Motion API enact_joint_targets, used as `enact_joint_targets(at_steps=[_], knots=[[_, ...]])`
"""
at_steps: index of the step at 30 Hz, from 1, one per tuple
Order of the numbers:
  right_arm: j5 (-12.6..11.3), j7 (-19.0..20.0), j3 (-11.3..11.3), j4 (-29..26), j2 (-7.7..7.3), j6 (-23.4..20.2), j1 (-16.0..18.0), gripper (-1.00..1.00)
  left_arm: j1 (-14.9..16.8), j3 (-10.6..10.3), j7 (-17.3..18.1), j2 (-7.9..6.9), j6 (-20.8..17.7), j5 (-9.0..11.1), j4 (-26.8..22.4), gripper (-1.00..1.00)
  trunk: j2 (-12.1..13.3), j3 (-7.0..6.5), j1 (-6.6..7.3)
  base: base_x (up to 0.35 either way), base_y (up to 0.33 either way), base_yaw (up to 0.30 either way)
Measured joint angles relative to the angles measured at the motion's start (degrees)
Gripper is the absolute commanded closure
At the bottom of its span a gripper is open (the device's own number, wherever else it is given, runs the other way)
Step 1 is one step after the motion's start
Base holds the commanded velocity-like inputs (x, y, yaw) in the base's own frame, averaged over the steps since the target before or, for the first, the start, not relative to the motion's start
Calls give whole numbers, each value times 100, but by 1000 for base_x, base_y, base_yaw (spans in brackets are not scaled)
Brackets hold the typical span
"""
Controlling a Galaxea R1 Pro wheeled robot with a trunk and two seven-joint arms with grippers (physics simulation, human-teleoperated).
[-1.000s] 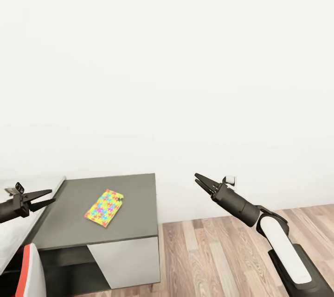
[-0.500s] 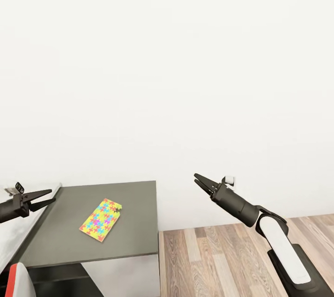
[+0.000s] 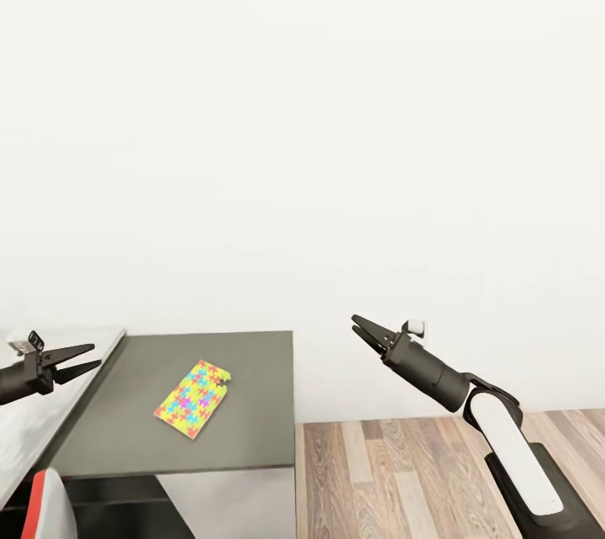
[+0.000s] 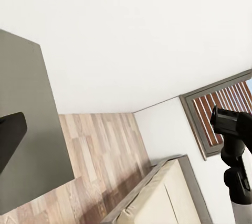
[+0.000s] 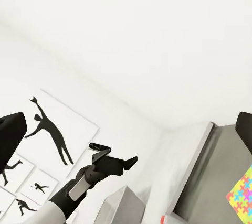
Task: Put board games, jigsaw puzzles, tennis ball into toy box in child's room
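From the head camera, one jigsaw puzzle (image 3: pixel 192 398) lies flat on the dark grey table (image 3: pixel 252 421) against the white wall, well clear of both arms. The left gripper (image 3: pixel 74 361) hangs over the pale surface beside it, fingers spread and holding nothing; the right gripper (image 3: pixel 363 329) floats out over the wood floor (image 3: pixel 403 472), fingers spread wide and also empty. The left wrist camera catches the bed (image 4: pixel 157 195) across the room and a window (image 4: pixel 220 114). The right wrist camera shows a corner of the puzzle (image 5: pixel 240 195) on the table and silhouette pictures (image 5: pixel 50 129) on the wall.
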State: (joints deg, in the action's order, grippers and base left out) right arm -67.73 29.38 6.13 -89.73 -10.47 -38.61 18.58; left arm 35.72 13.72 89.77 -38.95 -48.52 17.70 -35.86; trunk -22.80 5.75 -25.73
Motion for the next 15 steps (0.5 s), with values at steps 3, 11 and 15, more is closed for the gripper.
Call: enact_joint_targets(at_steps=[3, 11, 15], knots=[[0, 0, 5, 0, 7, 0, 0, -100, 0, 0, 0, 2, 0, -8, 0, -100, 0, 0, 0, 158, -28, 7], [0, 0, 9, 1, 13, 4, 1, -100, -1, 1, 0, 2, 0, -31, -1, -100, 0, -7, 0, 189, -42, 52], [0, 0, 9, 1, 13, 6, 1, -100, -1, 1, 0, 2, 0, -34, -1, -100, 0, -18, -1, 49, -4, 127]])
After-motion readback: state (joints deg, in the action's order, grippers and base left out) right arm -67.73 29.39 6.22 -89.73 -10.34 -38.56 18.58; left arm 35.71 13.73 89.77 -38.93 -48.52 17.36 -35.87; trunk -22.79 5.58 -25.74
